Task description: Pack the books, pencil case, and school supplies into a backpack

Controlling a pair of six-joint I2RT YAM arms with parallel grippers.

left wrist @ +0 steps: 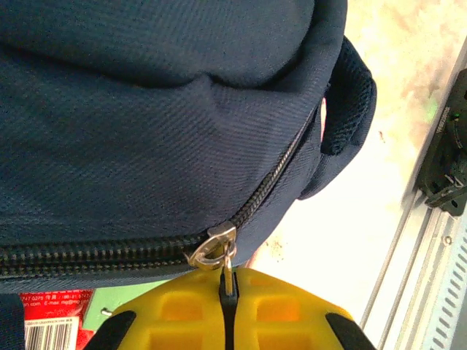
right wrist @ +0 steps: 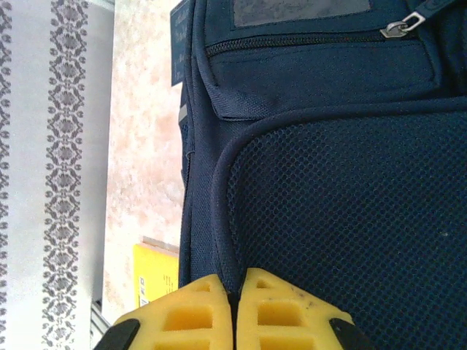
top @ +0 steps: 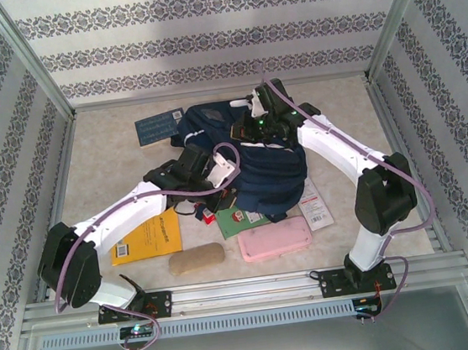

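At the near left the yellow book [top: 144,240] lies flat on the table [top: 106,168], outside the backpack [top: 281,178], which slumps in the middle. The left claw [left wrist: 228,281] reaches the backpack's left side and is pinched shut on the metal zipper pull [left wrist: 228,268]. From the pull, the zipper [left wrist: 87,257] runs off to the left in the wrist view and bends up to the right, so any pull should follow that line, not cross it. At the backpack's far side the right claw [right wrist: 233,297] is closed tight on a seam of the backpack, likely bracing the cloth. The left arm is the one placed to work the zipper.
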